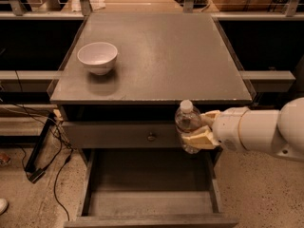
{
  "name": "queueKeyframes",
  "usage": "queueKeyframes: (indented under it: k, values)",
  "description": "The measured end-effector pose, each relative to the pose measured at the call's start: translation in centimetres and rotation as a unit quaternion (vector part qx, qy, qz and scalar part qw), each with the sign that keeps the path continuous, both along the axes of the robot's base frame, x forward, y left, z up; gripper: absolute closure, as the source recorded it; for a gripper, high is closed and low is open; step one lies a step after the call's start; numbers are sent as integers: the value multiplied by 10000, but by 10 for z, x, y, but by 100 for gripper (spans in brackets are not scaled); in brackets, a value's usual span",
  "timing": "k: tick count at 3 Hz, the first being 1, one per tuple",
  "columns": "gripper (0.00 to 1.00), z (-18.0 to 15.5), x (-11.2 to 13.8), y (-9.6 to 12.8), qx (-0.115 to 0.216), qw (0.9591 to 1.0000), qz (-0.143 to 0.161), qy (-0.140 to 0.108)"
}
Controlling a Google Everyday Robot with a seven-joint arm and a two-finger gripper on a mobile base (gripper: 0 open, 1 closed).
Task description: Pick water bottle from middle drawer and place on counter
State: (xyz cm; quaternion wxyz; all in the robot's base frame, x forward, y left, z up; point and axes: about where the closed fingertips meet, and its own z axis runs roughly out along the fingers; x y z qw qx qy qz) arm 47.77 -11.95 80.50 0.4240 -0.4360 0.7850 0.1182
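The water bottle [187,122], clear with a white cap, stands upright in my gripper [198,128]. The gripper is shut on the bottle's body and holds it in the air just below the counter's [156,56] front edge, in front of the closed drawer front with the knob. My white arm comes in from the right. The middle drawer [149,198] is pulled out below, and its bare bottom shows.
A white bowl [98,57] stands on the counter's left part. Clear raised rims [71,51] run along the counter's sides. Black cables [42,141] lie on the floor at the left. Metal rails cross behind the cabinet.
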Motion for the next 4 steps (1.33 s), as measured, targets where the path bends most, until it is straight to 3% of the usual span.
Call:
queueKeyframes:
  k: [1,3,4]
  values:
    - [100,16,8,6,14,10000,91,18]
    - [100,93,19,10,-343,9989,179,-260]
    - [100,98,21,9,-319,9990,167,-255]
